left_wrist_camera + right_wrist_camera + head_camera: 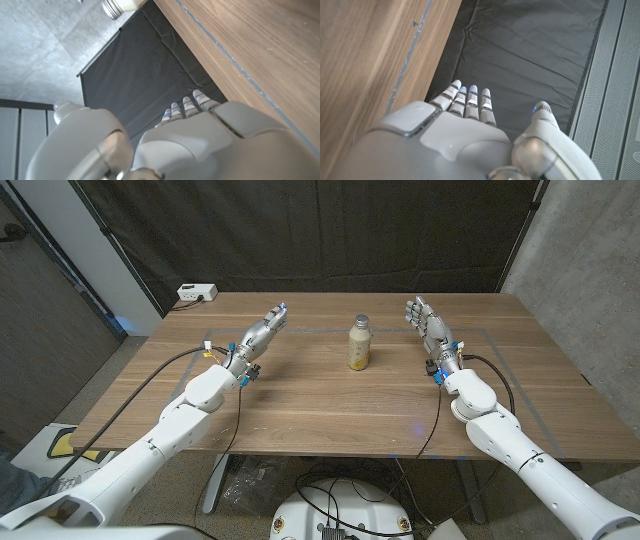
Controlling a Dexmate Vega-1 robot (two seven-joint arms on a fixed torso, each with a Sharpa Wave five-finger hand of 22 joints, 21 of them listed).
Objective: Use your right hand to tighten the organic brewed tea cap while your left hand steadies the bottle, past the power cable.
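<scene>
On the wooden table (330, 410) backed by a black curtain (330, 230), the left hand (262, 331) and right hand (430, 326) flank the upright capped tea bottle (359, 343), fingers released and apart from it, a white power strip (196, 293) sitting at the far-left corner.

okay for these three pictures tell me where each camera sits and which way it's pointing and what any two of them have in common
Head view: fixed on the robot's head, looking down over the wooden table at the tea bottle; both arms show, left hand and right hand open either side of the bottle.
Left wrist view: on the left wrist, looking along the palm of the left hand past the table edge to the black curtain.
Right wrist view: on the right wrist, along the palm of the right hand toward the same curtain.
Shared: head and left wrist views both catch the bottle.
</scene>
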